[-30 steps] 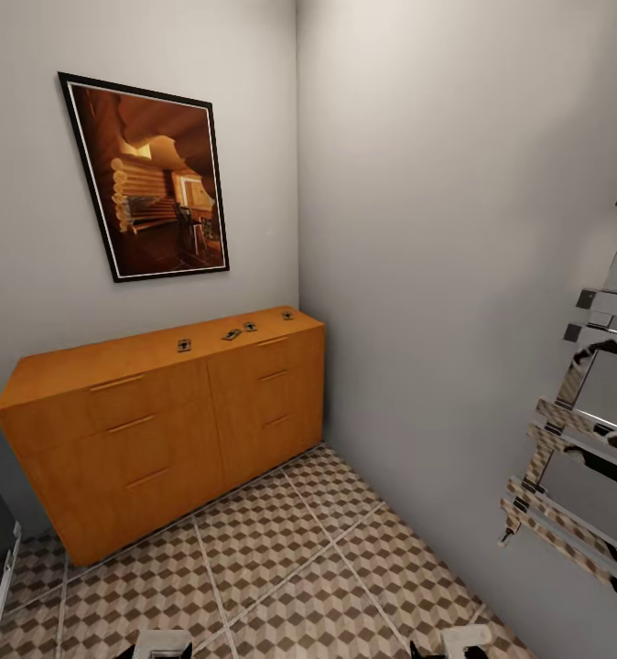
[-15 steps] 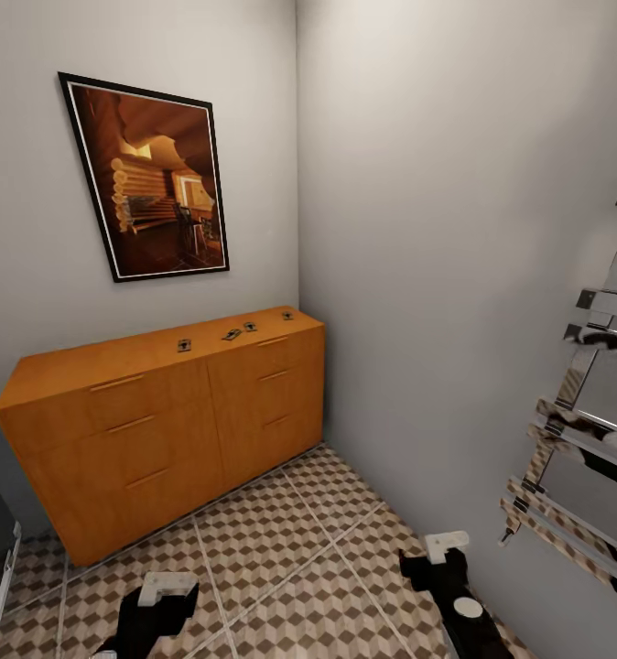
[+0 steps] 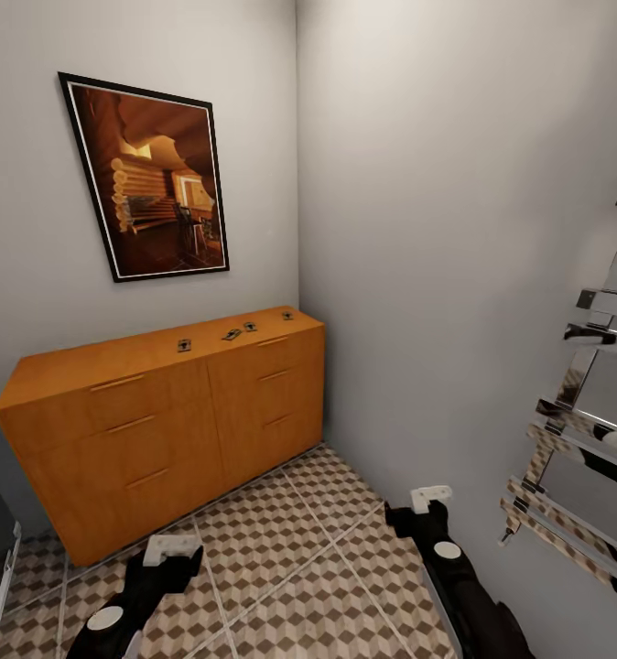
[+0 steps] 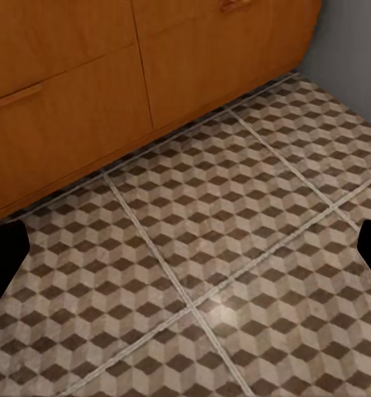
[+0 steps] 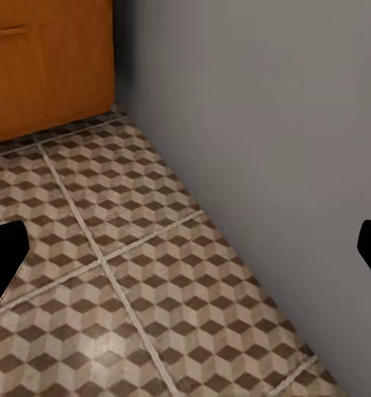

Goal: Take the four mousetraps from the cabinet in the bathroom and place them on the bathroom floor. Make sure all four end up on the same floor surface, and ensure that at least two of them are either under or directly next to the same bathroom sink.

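Observation:
The orange-brown cabinet (image 3: 162,421) stands against the left wall, all its drawers shut. Several mousetraps lie in a row on its top, among them one at the left (image 3: 184,345), one in the middle (image 3: 232,335) and one near the right end (image 3: 287,315). Low over the bathroom floor (image 3: 281,567), well short of the cabinet, my left gripper (image 3: 169,551) is open and holds nothing. My right gripper (image 3: 429,499) is also open and empty, close to the right wall. Both wrist views show dark fingertips (image 4: 3,256) (image 5: 3,263) spread wide over the tiles. The sink is out of view.
A framed picture (image 3: 148,174) hangs above the cabinet. A chrome, mirrored rack (image 3: 574,430) juts from the grey wall (image 3: 437,275) on the right, near my right arm. A white edge (image 3: 5,577) shows at the lower left. Patterned tiles stretch between me and the cabinet.
Both arms have come up from the bottom edge and reached forward over the tiles. The right one has drawn nearer the wall. Cabinet, mousetraps and camera have not moved.

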Robot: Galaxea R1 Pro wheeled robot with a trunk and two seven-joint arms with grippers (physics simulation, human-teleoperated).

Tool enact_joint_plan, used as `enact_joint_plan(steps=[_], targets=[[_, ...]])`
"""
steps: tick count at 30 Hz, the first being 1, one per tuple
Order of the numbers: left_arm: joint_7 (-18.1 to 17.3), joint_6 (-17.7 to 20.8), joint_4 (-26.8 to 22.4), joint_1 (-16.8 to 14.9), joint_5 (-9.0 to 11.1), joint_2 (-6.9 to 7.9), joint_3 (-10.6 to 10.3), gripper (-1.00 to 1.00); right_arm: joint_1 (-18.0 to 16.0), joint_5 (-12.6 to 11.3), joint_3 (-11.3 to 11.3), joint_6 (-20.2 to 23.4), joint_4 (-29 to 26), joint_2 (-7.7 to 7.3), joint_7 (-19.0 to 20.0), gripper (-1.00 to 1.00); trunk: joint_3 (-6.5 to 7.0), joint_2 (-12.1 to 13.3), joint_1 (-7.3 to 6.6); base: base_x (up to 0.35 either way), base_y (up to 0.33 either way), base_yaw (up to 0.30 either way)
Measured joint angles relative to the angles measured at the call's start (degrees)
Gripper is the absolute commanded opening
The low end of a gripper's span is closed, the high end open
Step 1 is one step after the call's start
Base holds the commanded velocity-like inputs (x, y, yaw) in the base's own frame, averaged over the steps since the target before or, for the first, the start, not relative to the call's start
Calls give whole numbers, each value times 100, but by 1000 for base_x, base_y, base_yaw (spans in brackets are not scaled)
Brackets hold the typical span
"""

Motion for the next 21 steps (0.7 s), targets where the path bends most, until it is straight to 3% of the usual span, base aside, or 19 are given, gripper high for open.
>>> enact_joint_plan(steps=[10, 21], targets=[[-39, 3, -19, -58, -3, 7, -21, 100, -68, 0, 67, -31, -178, 22, 185, 100, 0, 0, 0, 0, 0, 0], [-48, -26, -261, -58, 4, 7, -68, 100, -74, 5, 120, -14, -481, -35, 821, 100, 0, 0, 0, 0, 0, 0]])
